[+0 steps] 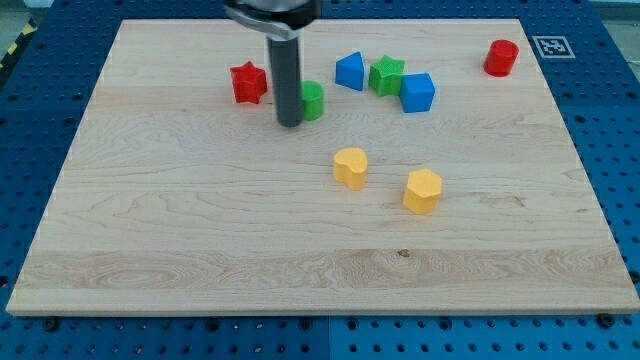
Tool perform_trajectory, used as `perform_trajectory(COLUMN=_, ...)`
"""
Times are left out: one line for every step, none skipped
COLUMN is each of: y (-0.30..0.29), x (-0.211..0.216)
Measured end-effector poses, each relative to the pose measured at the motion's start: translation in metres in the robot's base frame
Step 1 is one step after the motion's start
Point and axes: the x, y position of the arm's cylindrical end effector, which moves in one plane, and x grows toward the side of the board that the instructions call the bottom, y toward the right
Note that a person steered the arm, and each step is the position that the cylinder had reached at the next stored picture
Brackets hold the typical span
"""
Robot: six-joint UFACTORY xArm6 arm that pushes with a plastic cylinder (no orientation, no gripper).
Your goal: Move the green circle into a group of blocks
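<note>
Now, going from the view's left, the red star (248, 82) lies on the table (200, 230), then my tip (291, 123) is in front and to the left of the green circle (312, 100), and further right stand the blue triangle (350, 71), the green star (386, 75) and the blue block (417, 92) close together. I judge the push has not begun, and the next move should go rightward and slightly up toward this group. No jaws exist on this rod, and no containers are seen.
</note>
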Motion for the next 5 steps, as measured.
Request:
perform_trajectory(y=0.047, x=-0.003)
perform_trajectory(y=0.069, x=-0.004)
perform_trajectory(y=0.069, x=-0.001)
perform_trajectory(y=0.057, x=0.001)
perform_trajectory(y=0.023, x=0.001)
